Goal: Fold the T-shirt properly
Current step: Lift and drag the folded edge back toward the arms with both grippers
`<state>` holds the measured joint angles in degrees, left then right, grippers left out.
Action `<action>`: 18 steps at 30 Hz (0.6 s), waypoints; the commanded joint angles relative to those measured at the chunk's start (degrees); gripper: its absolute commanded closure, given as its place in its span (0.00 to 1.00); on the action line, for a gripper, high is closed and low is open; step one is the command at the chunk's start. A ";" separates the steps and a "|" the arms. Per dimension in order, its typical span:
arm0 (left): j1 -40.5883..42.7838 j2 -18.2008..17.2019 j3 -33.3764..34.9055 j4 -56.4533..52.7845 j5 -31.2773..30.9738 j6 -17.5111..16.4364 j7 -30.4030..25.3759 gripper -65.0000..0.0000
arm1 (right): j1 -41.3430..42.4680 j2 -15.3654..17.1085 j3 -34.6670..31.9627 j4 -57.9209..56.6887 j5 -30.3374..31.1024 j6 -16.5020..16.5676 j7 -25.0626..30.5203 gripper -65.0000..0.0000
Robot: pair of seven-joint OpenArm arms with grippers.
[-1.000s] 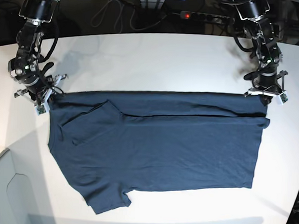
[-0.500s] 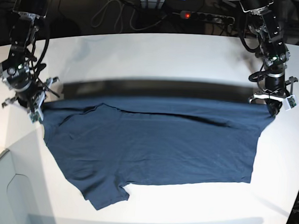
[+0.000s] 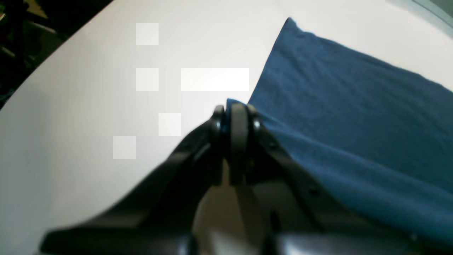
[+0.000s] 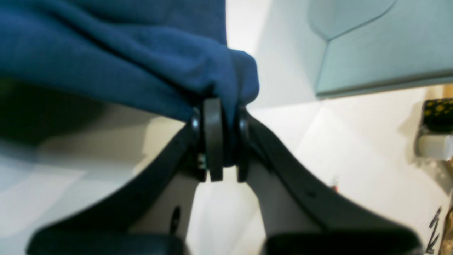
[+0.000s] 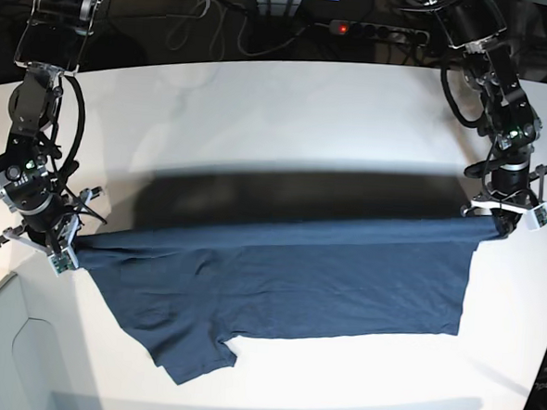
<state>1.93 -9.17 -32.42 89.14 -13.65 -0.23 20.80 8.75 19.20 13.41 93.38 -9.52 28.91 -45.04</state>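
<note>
Sideways: T-shirt [image 5: 278, 280] long axis left-right, sleeve toward near-left.

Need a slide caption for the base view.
Both grippers lift the dark navy-blue cotton T-shirt's far edge.

Blurred beyond reading in the right wrist view: small yellow-and-black object [image 4: 438, 115] at the frame's right edge.
</note>
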 commanded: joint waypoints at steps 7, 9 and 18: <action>3.21 -0.46 -0.23 1.27 -0.46 0.27 -2.29 1.00 | -5.28 1.41 0.44 1.08 -0.37 0.32 0.77 1.00; 4.70 0.33 -0.41 1.36 -0.55 0.27 -2.20 1.00 | -7.83 1.50 0.44 1.08 -0.37 0.32 0.86 1.00; 13.32 2.80 -0.15 5.49 -0.46 0.27 -2.03 1.00 | -15.92 2.12 0.44 2.04 -0.37 0.32 0.86 1.00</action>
<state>15.62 -5.91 -32.49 93.25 -13.89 0.19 20.16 -7.44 20.14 13.41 94.21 -9.91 28.88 -44.62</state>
